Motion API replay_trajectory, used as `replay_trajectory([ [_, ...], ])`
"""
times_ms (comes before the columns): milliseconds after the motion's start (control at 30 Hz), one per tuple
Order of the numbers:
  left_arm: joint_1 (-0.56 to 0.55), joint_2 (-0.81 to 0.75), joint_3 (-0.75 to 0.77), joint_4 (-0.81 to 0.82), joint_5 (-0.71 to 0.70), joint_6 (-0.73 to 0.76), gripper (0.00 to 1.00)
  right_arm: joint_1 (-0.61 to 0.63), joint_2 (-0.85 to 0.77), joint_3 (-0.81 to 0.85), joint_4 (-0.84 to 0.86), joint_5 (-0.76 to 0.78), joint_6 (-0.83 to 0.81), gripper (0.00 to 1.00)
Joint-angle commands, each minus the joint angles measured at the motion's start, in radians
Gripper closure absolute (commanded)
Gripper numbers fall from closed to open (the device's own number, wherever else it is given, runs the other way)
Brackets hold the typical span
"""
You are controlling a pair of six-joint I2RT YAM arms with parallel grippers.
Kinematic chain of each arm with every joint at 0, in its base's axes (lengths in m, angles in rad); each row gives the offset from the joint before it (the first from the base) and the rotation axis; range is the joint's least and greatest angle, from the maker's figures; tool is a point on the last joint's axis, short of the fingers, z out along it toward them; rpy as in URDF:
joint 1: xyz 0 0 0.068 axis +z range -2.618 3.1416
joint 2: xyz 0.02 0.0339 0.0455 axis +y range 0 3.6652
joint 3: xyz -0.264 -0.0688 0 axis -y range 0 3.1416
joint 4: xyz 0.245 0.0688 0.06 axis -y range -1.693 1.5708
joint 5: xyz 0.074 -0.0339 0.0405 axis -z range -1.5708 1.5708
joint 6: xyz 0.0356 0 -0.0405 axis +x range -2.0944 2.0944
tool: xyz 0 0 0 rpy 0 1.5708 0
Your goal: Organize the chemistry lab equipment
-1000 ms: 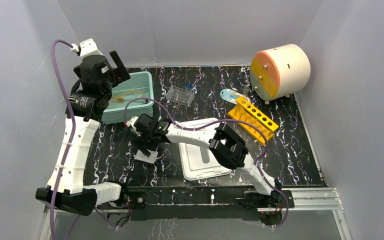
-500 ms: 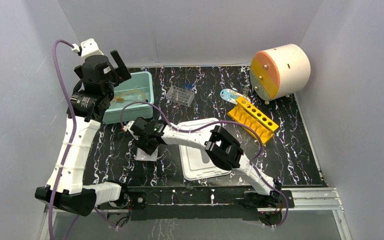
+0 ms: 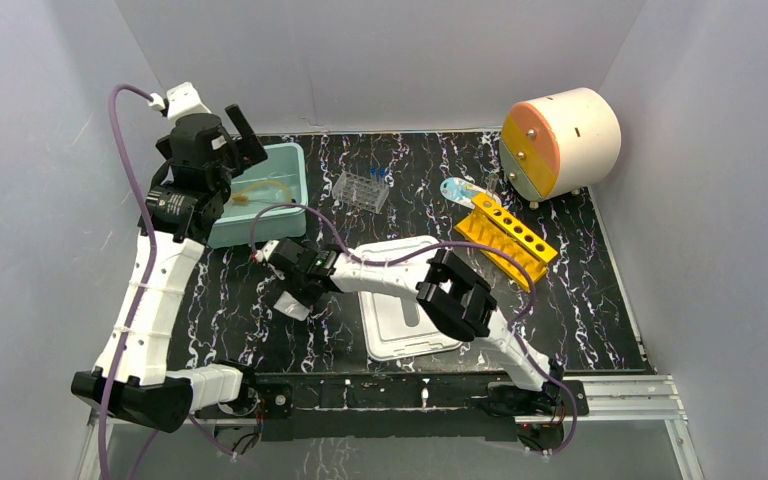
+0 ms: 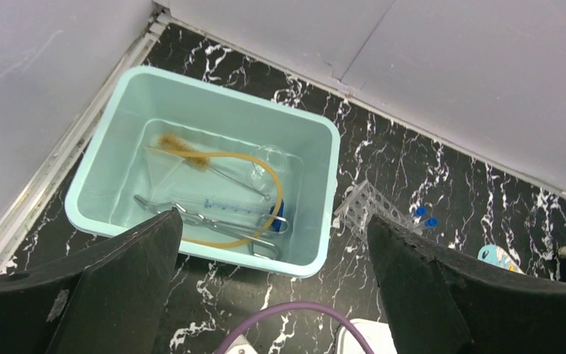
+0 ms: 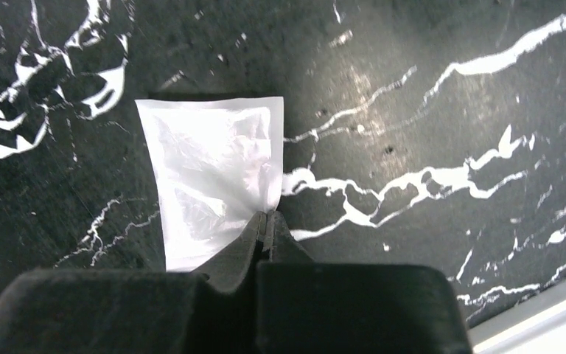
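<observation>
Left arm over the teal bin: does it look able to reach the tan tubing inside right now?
Probably yes. The left gripper hangs open above the teal bin, which has no lid on, and the tan tubing lies exposed inside. The right gripper is elsewhere, pinching the white packet.

A tub (image 3: 300, 160) sits on the bench (image 3: 580, 310) at the upper left of the top view, and tubing (image 4: 280, 199), thin rods (image 4: 228, 177) and a glass vessel (image 4: 271, 156) lie in it. Just right of the tub stands a tube rack (image 3: 360, 190). Further right a second rack (image 3: 513, 238) lies aslant, with a drum (image 3: 565, 140) behind it in the upper right corner. A flat lid (image 3: 405, 300) lies at lower centre. Left of the lid is the packet (image 5: 206, 184), its near edge between the tips of the right claw (image 5: 265, 220).
</observation>
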Motion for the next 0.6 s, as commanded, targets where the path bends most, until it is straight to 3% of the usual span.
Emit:
replay_trajectory([
  [0, -0.003, -0.03, -0.049, 0.008, 0.047, -0.047, 0.04, -0.021, -0.093, -0.114, 0.003, 0.051, 0.047, 1.0],
  [267, -0.004, -0.103, -0.184, -0.041, 0.18, -0.173, 0.03, -0.091, -0.288, -0.313, 0.126, 0.033, 0.127, 1.0],
  [467, -0.001, -0.129, -0.22, -0.206, 0.067, -0.27, 0.02, -0.193, -0.415, -0.449, 0.251, -0.105, 0.225, 1.0],
  [567, -0.002, -0.145, -0.26, -0.212, 0.157, -0.273, 0.02, -0.229, -0.462, -0.51, 0.32, -0.166, 0.251, 1.0],
])
